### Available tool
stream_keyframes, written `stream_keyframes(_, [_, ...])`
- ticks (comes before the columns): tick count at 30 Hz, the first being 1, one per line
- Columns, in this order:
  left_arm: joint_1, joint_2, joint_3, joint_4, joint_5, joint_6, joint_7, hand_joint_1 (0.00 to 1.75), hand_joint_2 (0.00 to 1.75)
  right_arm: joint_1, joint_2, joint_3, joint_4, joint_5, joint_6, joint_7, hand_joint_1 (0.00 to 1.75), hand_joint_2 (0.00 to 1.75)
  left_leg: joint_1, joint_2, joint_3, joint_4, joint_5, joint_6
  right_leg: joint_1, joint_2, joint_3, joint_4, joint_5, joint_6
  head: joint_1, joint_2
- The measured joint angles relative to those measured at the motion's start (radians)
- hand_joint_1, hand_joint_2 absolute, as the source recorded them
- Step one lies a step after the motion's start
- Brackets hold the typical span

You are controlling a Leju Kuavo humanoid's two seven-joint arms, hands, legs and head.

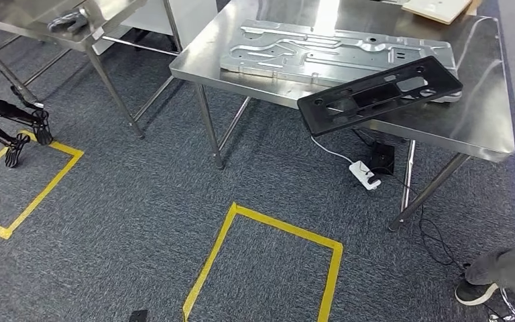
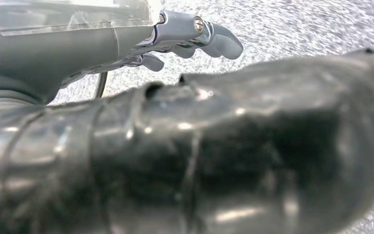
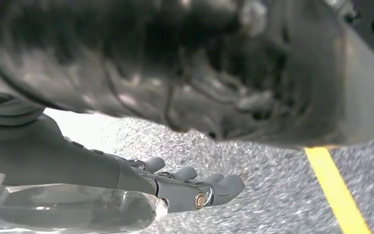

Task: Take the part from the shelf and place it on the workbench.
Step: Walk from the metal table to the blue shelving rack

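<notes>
A long black plastic part (image 1: 379,94) with several cut-outs lies on the steel workbench (image 1: 469,127). Its near left end juts over the front edge, and its far end rests on a silver stamped metal plate (image 1: 335,50). My left hand (image 2: 175,39) hangs over the grey carpet with its fingers stretched out and nothing in them. My right hand (image 3: 185,187) also hangs above the carpet, fingers extended and empty, near a yellow tape line (image 3: 336,190). Both hands are well away from the part.
A second steel table (image 1: 74,33) stands at the back left, with a black legged robot (image 1: 13,121) beside it. Yellow tape squares (image 1: 268,268) mark the carpet. A white power strip (image 1: 364,174) and cables lie under the workbench. A person's shoe (image 1: 476,292) is at the lower right.
</notes>
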Motion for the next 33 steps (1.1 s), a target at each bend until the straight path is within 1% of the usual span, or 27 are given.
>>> stream_keyframes(1, [0.001,0.0,0.0,0.0,0.0,0.0,0.0,0.0,0.0,0.0,0.0,0.007,0.002,0.001,0.006,0.002,0.0,0.0,0.0,0.004,0.018,-0.039,0.031,0.001,0.0,-0.01,0.002,0.0,-0.002,0.0,0.0,0.0])
stream_keyframes(2, [0.002,0.0,0.0,0.0,0.0,-0.002,-0.002,0.0,0.0,-0.001,0.0,0.014,0.003,0.004,0.011,0.005,0.0,0.0,-0.001,0.016,0.049,-0.103,0.067,0.004,0.0,-0.02,0.006,0.0,-0.004,0.002,0.0,0.0])
stream_keyframes(4, [-0.001,0.0,0.001,0.0,0.001,-0.01,-0.011,0.0,0.0,-0.001,-0.001,0.03,0.006,0.012,0.021,0.014,0.0,0.0,-0.012,0.049,0.102,-0.213,0.104,0.014,0.003,-0.039,0.01,-0.002,-0.007,0.008,0.0,0.0])
stream_keyframes(5, [-0.004,0.0,0.001,0.0,0.001,-0.016,-0.017,0.0,0.0,-0.001,-0.002,0.036,0.006,0.016,0.025,0.02,0.0,0.0,-0.018,0.06,0.114,-0.24,0.107,0.02,0.004,-0.049,0.013,-0.003,-0.008,0.013,0.0,0.0])
stream_keyframes(6, [-0.005,0.0,0.002,0.0,0.001,-0.021,-0.021,0.0,0.0,-0.002,-0.003,0.041,0.006,0.019,0.028,0.023,0.0,0.0,-0.022,0.059,0.115,-0.246,0.103,0.026,0.005,-0.058,0.015,-0.006,-0.008,0.019,0.0,0.0])
stream_keyframes(8, [0.0,0.0,0.002,0.0,-0.002,-0.029,-0.021,0.0,0.0,-0.003,-0.005,0.047,0.006,0.019,0.026,0.033,0.0,0.0,-0.02,0.04,0.118,-0.258,0.109,0.038,0.005,-0.068,0.025,-0.012,-0.01,0.033,0.001,0.0])
stream_keyframes(10, [0.005,-0.001,0.002,0.0,-0.013,-0.04,-0.011,0.0,0.0,-0.005,-0.008,0.049,0.006,0.011,0.017,0.05,0.0,0.0,-0.013,0.023,0.13,-0.277,0.119,0.05,0.006,-0.034,0.018,0.018,-0.036,0.042,0.005,0.0])
stream_keyframes(12, [0.003,-0.001,0.002,0.0,-0.027,-0.05,0.002,0.0,0.0,-0.003,-0.012,0.049,0.006,-0.002,0.008,0.066,0.0,0.0,-0.011,0.007,0.135,-0.285,0.125,0.059,0.007,0.011,-0.029,0.122,-0.094,0.042,0.011,0.0])
stream_keyframes(13, [0.0,-0.001,0.002,0.0,-0.032,-0.054,0.008,0.0,0.0,-0.001,-0.014,0.048,0.006,-0.008,0.005,0.07,0.0,0.0,-0.012,-0.004,0.134,-0.284,0.126,0.062,0.008,0.02,-0.059,0.183,-0.119,0.042,0.012,0.0])
stream_keyframes(14, [-0.001,-0.001,0.001,0.0,-0.036,-0.058,0.014,0.0,0.0,0.002,-0.016,0.048,0.006,-0.012,0.004,0.072,0.0,0.0,-0.013,-0.016,0.133,-0.283,0.126,0.063,0.008,0.024,-0.081,0.227,-0.129,0.043,0.013,0.0])
stream_keyframes(15, [-0.001,-0.001,0.0,0.0,-0.04,-0.062,0.02,0.0,0.0,0.004,-0.018,0.048,0.006,-0.015,0.003,0.072,0.0,0.0,-0.013,-0.03,0.133,-0.28,0.126,0.063,0.007,0.026,-0.089,0.238,-0.12,0.044,0.013,0.0])
stream_keyframes(16, [0.001,-0.001,-0.002,0.0,-0.043,-0.066,0.024,0.0,0.0,0.005,-0.02,0.048,0.006,-0.017,0.001,0.072,0.0,0.0,-0.013,-0.044,0.133,-0.277,0.124,0.062,0.005,0.029,-0.081,0.212,-0.093,0.046,0.013,0.0])
stream_keyframes(17, [0.002,-0.001,-0.005,0.0,-0.047,-0.069,0.025,0.0,0.0,0.005,-0.023,0.048,0.006,-0.019,-0.001,0.074,0.0,0.0,-0.012,-0.057,0.132,-0.271,0.122,0.059,0.002,0.037,-0.058,0.158,-0.056,0.047,0.013,0.0])
stream_keyframes(19, [0.003,-0.001,-0.012,0.0,-0.054,-0.077,0.011,0.0,0.0,0.005,-0.028,0.048,0.006,-0.022,-0.007,0.079,0.0,0.0,-0.011,-0.082,0.122,-0.251,0.113,0.048,-0.006,0.082,-0.015,0.05,-0.012,0.048,0.012,0.0])
stream_keyframes(20, [0.001,-0.001,-0.014,0.0,-0.058,-0.082,-0.003,0.0,0.0,0.005,-0.03,0.048,0.006,-0.024,-0.012,0.082,0.0,0.0,-0.012,-0.093,0.114,-0.242,0.11,0.041,-0.008,0.1,-0.004,0.021,-0.007,0.047,0.013,0.0])
stream_keyframes(21, [0.0,-0.001,-0.015,0.0,-0.063,-0.087,-0.017,0.0,0.0,0.005,-0.031,0.048,0.006,-0.025,-0.016,0.085,0.0,0.0,-0.011,-0.104,0.107,-0.237,0.109,0.035,-0.008,0.109,-0.002,0.012,-0.012,0.043,0.013,0.0])
stream_keyframes(22, [0.0,-0.001,-0.017,0.0,-0.068,-0.094,-0.032,0.0,0.0,0.005,-0.032,0.048,0.006,-0.026,-0.019,0.086,0.0,0.0,-0.009,-0.115,0.101,-0.236,0.11,0.028,-0.006,0.102,-0.001,0.009,-0.012,0.038,0.013,0.0])
stream_keyframes(23, [0.002,-0.001,-0.019,0.0,-0.075,-0.104,-0.048,0.0,0.0,0.004,-0.031,0.048,0.006,-0.027,-0.022,0.087,0.0,0.0,-0.007,-0.115,0.099,-0.237,0.112,0.023,-0.006,0.09,0.002,0.005,-0.01,0.031,0.014,0.0])
stream_keyframes(24, [0.003,-0.002,-0.022,0.0,-0.083,-0.116,-0.063,0.0,0.0,0.004,-0.032,0.048,0.006,-0.027,-0.024,0.087,0.0,0.0,-0.007,-0.099,0.095,-0.232,0.108,0.017,-0.007,0.079,0.006,0.001,-0.008,0.024,0.011,0.0])
stream_keyframes(25, [0.003,-0.002,-0.027,0.0,-0.092,-0.128,-0.077,0.0,0.0,0.004,-0.032,0.048,0.006,-0.027,-0.025,0.087,0.0,0.0,-0.007,-0.073,0.083,-0.21,0.094,0.011,-0.008,0.067,0.01,-0.004,-0.005,0.017,0.007,0.0])
stream_keyframes(27, [-0.008,-0.003,-0.036,0.0,-0.107,-0.148,-0.093,0.0,0.0,0.004,-0.032,0.048,0.006,-0.029,-0.026,0.092,0.0,0.0,-0.007,-0.017,0.034,-0.113,0.042,0.001,-0.008,0.042,0.015,-0.009,-0.004,0.009,-0.001,0.0])
stream_keyframes(28, [-0.015,-0.004,-0.04,0.0,-0.112,-0.153,-0.096,0.0,0.0,0.005,-0.032,0.048,0.006,-0.029,-0.025,0.094,0.0,0.0,-0.004,-0.006,0.001,-0.049,0.015,-0.003,-0.007,0.027,0.015,-0.009,-0.005,0.007,-0.002,0.0])
stream_keyframes(29, [-0.021,-0.005,-0.045,0.0,-0.116,-0.156,-0.096,0.0,0.0,0.005,-0.032,0.048,0.006,-0.03,-0.025,0.097,0.0,0.0,-0.002,-0.001,-0.026,0.0,0.001,-0.006,-0.006,0.013,0.015,-0.009,-0.006,0.007,-0.001,0.0])
stream_keyframes(30, [-0.025,-0.006,-0.049,0.0,-0.119,-0.157,-0.096,0.0,0.0,0.005,-0.032,0.048,0.007,-0.03,-0.025,0.099,0.0,0.0,0.001,0.001,-0.036,0.019,0.004,-0.008,-0.006,0.0,0.016,-0.009,-0.008,0.007,-0.002,0.0])
stream_keyframes(31, [-0.027,-0.006,-0.052,0.0,-0.12,-0.158,-0.096,0.0,0.0,0.005,-0.032,0.048,0.006,-0.03,-0.024,0.099,0.0,0.0,0.002,0.005,-0.026,0.0,0.025,-0.008,-0.006,-0.011,0.019,-0.009,-0.01,0.008,-0.002,0.0])
stream_keyframes(32, [-0.028,-0.005,-0.055,0.0,-0.121,-0.158,-0.096,0.0,0.0,0.004,-0.031,0.048,0.006,-0.03,-0.024,0.1,0.0,0.0,0.002,0.011,0.002,-0.056,0.059,-0.006,-0.007,-0.02,0.022,-0.009,-0.013,0.01,-0.002,0.0])
stream_keyframes(33, [-0.029,-0.005,-0.058,0.0,-0.122,-0.158,-0.096,0.0,0.0,0.003,-0.031,0.048,0.006,-0.03,-0.024,0.1,0.0,0.0,0.0,0.029,0.039,-0.128,0.088,-0.002,-0.006,-0.028,0.027,-0.009,-0.016,0.013,-0.002,0.0])
